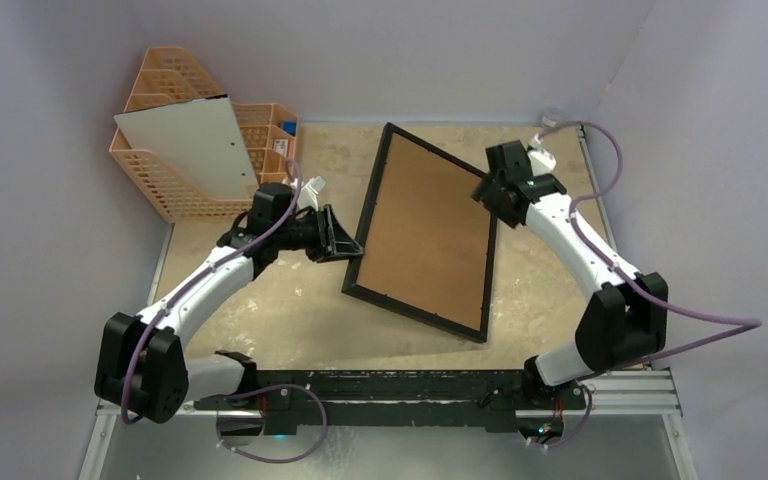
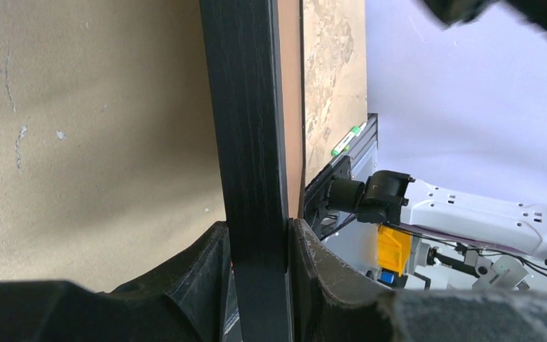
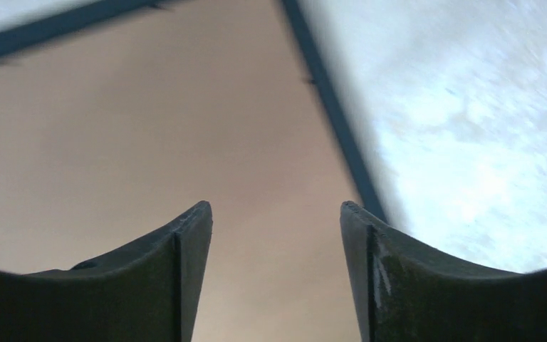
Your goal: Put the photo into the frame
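Black frame [image 1: 422, 228], apparently plain brown inside

Top camera: high, rear, looks down on whole table [image 1: 260, 310]. Left wrist: very near, frame [image 2: 249, 107] edge between own fingers [image 2: 199, 271]. Right wrist: close over same frame, ahead of fingertips [image 3: 185, 242].

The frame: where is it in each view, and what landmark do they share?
Top external: the frame, brown back up, mid-table, slanted.
Left wrist: its black border runs upright at centre, clamped by the left gripper.
Right wrist: its brown back fills the left and centre.
Shared: black border against brown board.
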`<state>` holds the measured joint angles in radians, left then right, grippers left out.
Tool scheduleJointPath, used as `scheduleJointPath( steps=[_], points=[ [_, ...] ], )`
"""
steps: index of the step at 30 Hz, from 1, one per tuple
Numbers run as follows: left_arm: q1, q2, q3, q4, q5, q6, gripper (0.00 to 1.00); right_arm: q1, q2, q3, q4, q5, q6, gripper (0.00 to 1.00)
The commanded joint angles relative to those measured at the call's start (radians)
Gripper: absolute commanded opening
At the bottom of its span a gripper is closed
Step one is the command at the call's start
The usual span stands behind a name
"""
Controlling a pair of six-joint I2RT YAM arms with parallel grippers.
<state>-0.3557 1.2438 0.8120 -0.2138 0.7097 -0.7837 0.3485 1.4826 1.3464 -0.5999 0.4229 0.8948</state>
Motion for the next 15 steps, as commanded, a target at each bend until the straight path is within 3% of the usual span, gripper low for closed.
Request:
scheduleJointPath(
  steps=[1, 6, 15],
  points=[
    [-0.002, -0.015, 0.102, 0.071, 0.081, 0.015, 0.0, -0.12, -0.043, -0.216, 0.003, -0.048, 0.021, 0.65],
    [-0.002, -0.006, 0.121, 0.053, 0.097, 0.019, 0.0, -0.218, -0.075, -0.393, 0.114, -0.147, -0.023, 0.53],
    [-0.003, 0.01, 0.159, 0.027, 0.128, 0.021, 0.0, -0.282, 0.029, -0.51, 0.274, -0.311, -0.085, 0.36]
  ],
)
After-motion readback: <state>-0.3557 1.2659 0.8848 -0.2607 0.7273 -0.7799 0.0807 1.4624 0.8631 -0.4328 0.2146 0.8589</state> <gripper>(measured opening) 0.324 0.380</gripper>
